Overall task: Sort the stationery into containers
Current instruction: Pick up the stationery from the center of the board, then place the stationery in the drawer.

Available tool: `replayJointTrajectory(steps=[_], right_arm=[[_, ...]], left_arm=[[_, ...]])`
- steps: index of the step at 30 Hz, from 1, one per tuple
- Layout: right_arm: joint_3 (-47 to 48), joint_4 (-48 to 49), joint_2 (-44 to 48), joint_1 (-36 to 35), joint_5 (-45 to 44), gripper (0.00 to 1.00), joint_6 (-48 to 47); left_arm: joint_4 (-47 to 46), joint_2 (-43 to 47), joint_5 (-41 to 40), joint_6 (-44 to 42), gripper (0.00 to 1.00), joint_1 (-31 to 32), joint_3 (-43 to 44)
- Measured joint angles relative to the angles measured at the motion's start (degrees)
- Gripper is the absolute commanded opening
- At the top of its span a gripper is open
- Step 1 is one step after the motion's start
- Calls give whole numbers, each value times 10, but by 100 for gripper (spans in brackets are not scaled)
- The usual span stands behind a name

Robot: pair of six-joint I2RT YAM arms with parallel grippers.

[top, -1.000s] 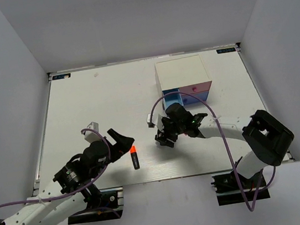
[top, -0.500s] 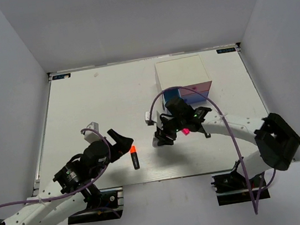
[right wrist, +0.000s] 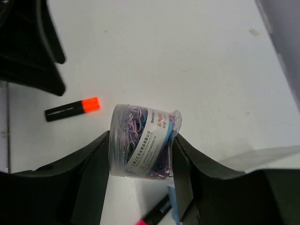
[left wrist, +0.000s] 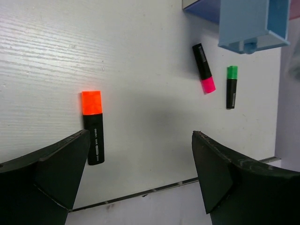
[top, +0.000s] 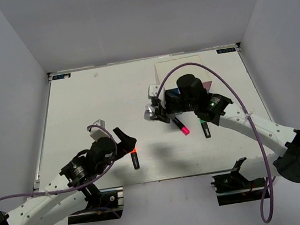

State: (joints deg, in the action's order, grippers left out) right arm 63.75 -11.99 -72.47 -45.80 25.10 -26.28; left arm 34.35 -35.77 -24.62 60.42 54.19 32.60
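My right gripper [top: 157,114] is shut on a small clear round tub of coloured paper clips [right wrist: 143,140] and holds it above the table, in front of the white-topped cabinet [top: 180,67]. The cabinet's blue drawer [left wrist: 253,23] stands open. The pink-capped marker [top: 181,126] and the green-capped marker [top: 204,129] lie on the table below the right arm. The orange-capped marker [left wrist: 92,126] lies near the front edge. My left gripper [left wrist: 140,173] is open and empty just above it, the marker by its left finger. No separate pink stubby pen shows.
The table's front edge [left wrist: 154,190] runs on the near side of the left gripper. The right arm [top: 234,117] hides most of the cabinet's drawers. Grey walls close in the table on three sides.
My right gripper has risen and swung back toward the cabinet with the tub, uncovering the pink and green markers. My left gripper has shifted slightly toward the orange marker.
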Motion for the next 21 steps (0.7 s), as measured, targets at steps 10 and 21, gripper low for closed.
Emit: replayJointTrajectory(steps=[10,21], right_arm=[[26,1,0,111,-53,7,-46],[67,-71,-57,182,49,22,-189]], left_arm=[[-1,-28,13,0,99,0,2],[-1,-16,13,0,99,0,2]])
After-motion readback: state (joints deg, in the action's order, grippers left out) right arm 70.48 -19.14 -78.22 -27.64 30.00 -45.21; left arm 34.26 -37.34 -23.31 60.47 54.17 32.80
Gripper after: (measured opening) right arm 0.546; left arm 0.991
